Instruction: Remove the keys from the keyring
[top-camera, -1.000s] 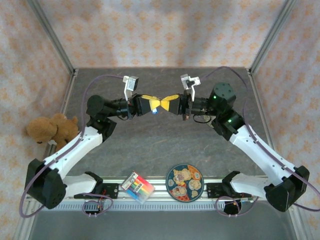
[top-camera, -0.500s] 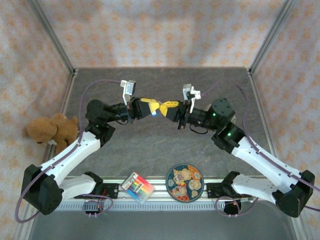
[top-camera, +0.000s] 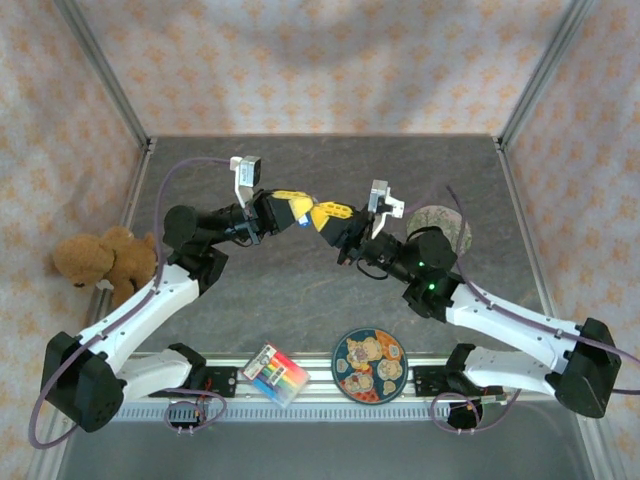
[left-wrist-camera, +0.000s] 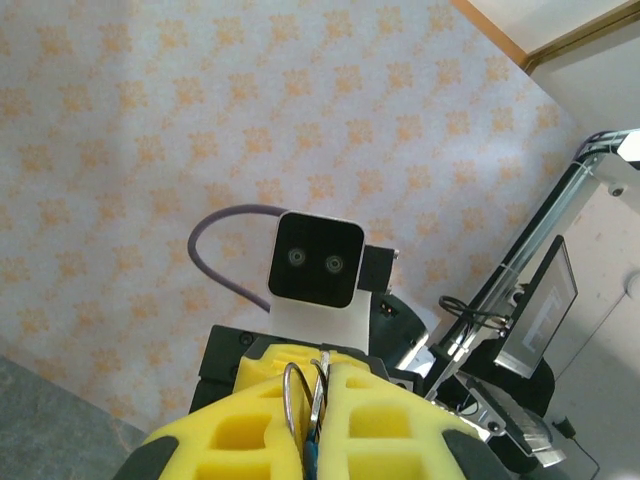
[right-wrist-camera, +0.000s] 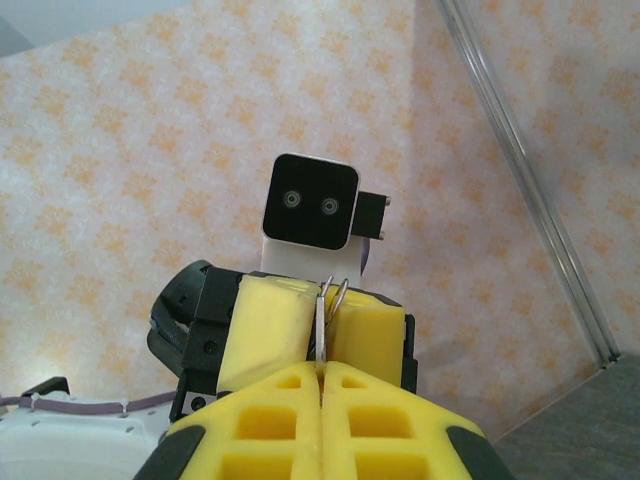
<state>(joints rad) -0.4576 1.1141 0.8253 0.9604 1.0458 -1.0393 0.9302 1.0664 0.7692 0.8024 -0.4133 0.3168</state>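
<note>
Metal of the tiny pale silvery key (right-wrist-camera: 321, 325) shows as a thin upright strip, clamped in the yellow foam jaws of the right gripper (top-camera: 327, 215). Thin wire loops of the blue-tagged keyring (left-wrist-camera: 299, 392) stick out from the jaws of the left gripper (top-camera: 299, 207), which are clenched on it. Both grippers meet tip to tip in the air above the dark grey desk (top-camera: 300, 290).

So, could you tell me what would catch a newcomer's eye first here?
The left arm and right arm meet tip to tip above the middle of the table, yellow jaws shut on the keyring and the keys between them. A teddy bear sits at the left edge, a patterned plate at the near edge.
</note>
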